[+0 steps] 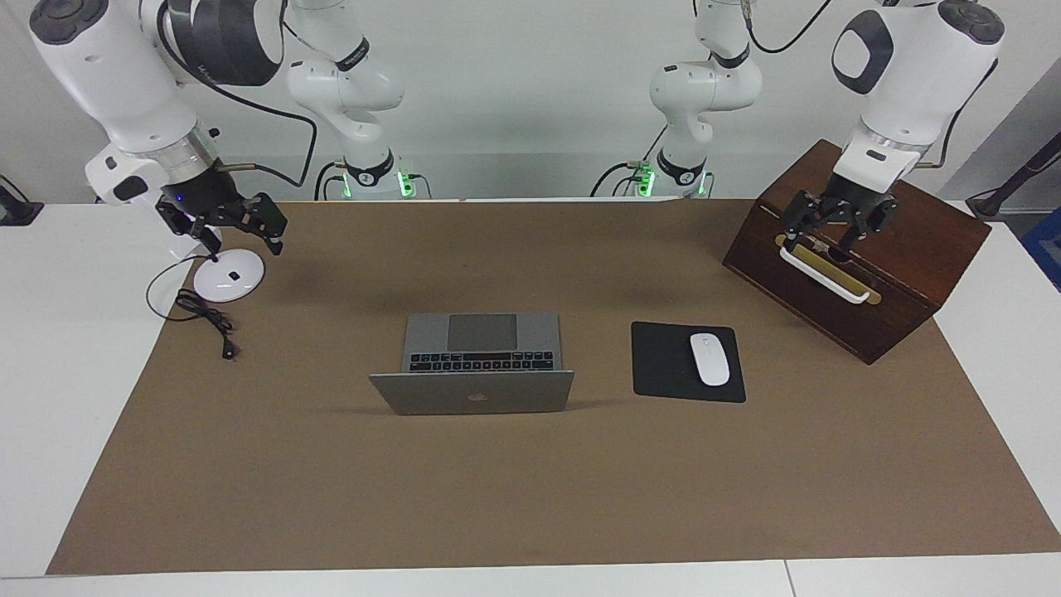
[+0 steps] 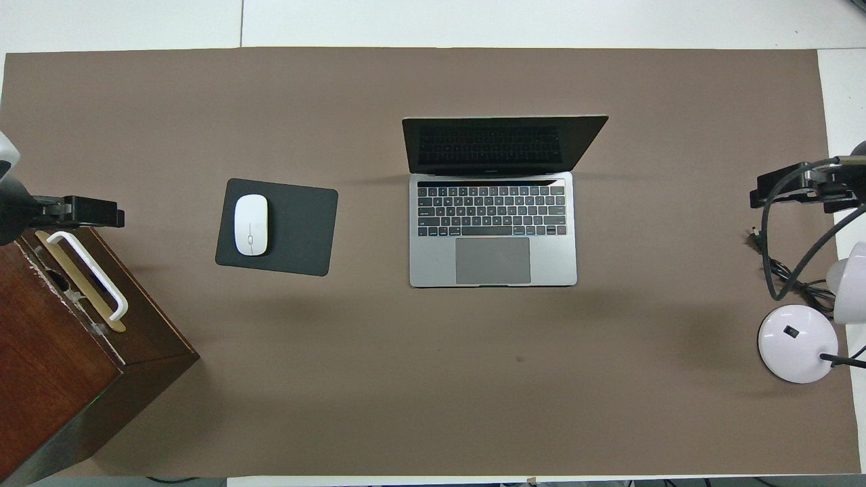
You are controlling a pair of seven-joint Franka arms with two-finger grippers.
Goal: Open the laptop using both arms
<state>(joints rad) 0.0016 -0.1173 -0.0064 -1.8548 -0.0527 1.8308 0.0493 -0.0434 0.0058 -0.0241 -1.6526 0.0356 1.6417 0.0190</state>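
The silver-grey laptop (image 1: 481, 365) stands open in the middle of the brown mat, lid raised, black keys and grey trackpad showing; it also shows in the overhead view (image 2: 492, 230). My left gripper (image 1: 839, 228) hangs open and empty over the wooden box at the left arm's end of the table, apart from the laptop; it also shows in the overhead view (image 2: 88, 211). My right gripper (image 1: 236, 228) hangs open and empty over the white lamp base at the right arm's end, and shows in the overhead view (image 2: 791, 188) too. Neither gripper touches the laptop.
A dark wooden box (image 1: 895, 274) with a white handle (image 1: 825, 278) stands under the left gripper. A black mouse pad (image 1: 663, 365) with a white mouse (image 1: 709, 358) lies beside the laptop. A white lamp base (image 1: 229, 275) and black cable (image 1: 203, 313) lie under the right gripper.
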